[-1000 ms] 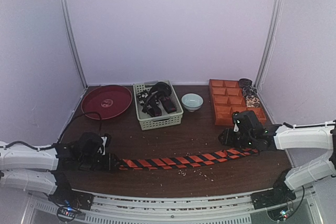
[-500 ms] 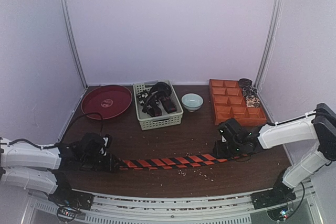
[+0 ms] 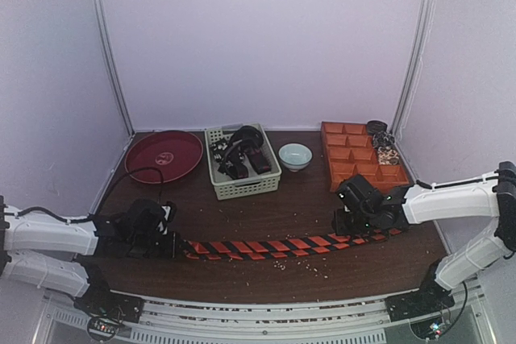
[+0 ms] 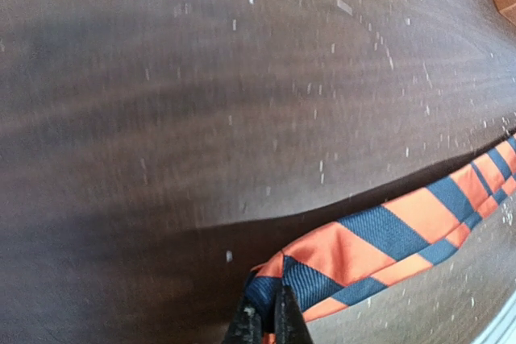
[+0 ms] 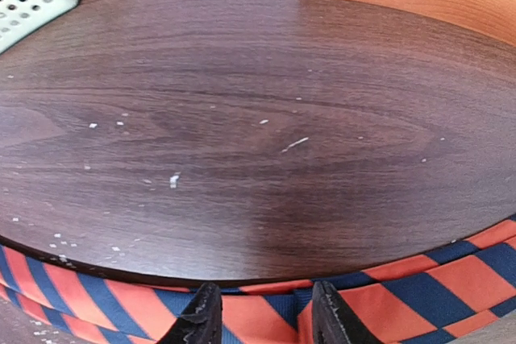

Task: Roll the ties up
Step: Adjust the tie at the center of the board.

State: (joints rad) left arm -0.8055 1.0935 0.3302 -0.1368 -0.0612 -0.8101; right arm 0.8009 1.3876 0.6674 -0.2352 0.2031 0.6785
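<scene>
The left gripper (image 4: 264,316) is fully closed. Its two black fingers (image 4: 242,329) are pinched together on the pointed tip of the long, narrow, orange and dark-blue diagonally striped necktie (image 4: 379,235). In the overhead view this gripper sits low over the near left part of the dark brown wooden table (image 3: 266,203).

The right gripper (image 5: 266,312) has its jaws standing apart, with one black finger (image 5: 201,316) on each side of a stretch of the striped necktie that passes crosswise under them. Nothing is clamped between the jaws. Whether the fingertips touch the fabric cannot be determined.

The striped necktie lies flat on the near part of the table, drawn out in a slightly sagging line from the left gripper to the right gripper. A short length continues past the right gripper toward the right edge. Small pale crumbs (image 3: 278,263) are scattered on the wood around it.

Farther back, at the centre, stands a pale green perforated plastic basket (image 3: 246,190) containing black headphones and other dark objects (image 3: 242,155). A round dark red plate (image 3: 164,155) lies to its left. A small pale blue bowl (image 3: 295,155) stands just to its right. An orange compartment tray (image 3: 343,159) occupies the far right, well apart from the striped necktie
</scene>
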